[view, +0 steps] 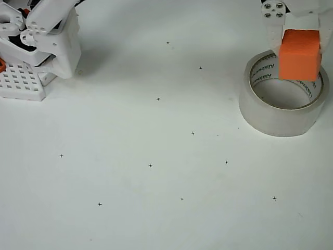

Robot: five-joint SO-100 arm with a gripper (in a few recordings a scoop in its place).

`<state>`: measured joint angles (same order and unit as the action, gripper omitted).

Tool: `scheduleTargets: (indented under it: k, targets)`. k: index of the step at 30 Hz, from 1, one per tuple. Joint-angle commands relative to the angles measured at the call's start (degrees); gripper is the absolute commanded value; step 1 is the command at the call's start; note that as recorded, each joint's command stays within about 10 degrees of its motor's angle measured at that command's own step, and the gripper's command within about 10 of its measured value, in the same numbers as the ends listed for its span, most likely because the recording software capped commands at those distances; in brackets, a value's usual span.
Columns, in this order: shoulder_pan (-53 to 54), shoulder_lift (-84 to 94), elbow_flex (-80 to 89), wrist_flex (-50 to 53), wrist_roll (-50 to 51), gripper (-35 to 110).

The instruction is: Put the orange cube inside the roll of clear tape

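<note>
In the overhead view, the far left held the arm's white base (pixel 44 39), standing beside a white perforated block (pixel 21 83) at the picture's edge. The white worktop (pixel 156 208) stretched across the middle, bare but for small black cross marks (pixel 150 165) scattered over it.

At the right, the roll of clear tape (pixel 278 117) lay flat on the worktop, its hole facing up and green lettering showing on the white inner core. Over the far, right part of its rim the orange cube (pixel 299 54) overlapped the edge of the hole. The cube sat between the white jaws (pixel 301 39), which came in from the top edge; the left jaw pressed along the cube's left side and the right one edged its right side, so the jaws were closed narrowly around the cube, holding it. Whether the cube touched the roll could not be told from above.
</note>
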<state>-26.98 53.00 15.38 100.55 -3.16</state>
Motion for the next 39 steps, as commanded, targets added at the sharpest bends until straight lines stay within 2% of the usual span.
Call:
scheduleTargets:
  k: [1,14,17,26,39]
  targets:
    - [-0.5,4.0,-3.6,0.7,-0.5,13]
    - [-1.6,2.4,-3.5,0.7,0.3,13]
    - [-1.6,2.2,-3.4,0.7,0.3,24]
    - [-1.1,1.7,-3.6,0.7,-1.2,42]
    - [1.1,1.9,-6.0,0.7,-7.6,45]
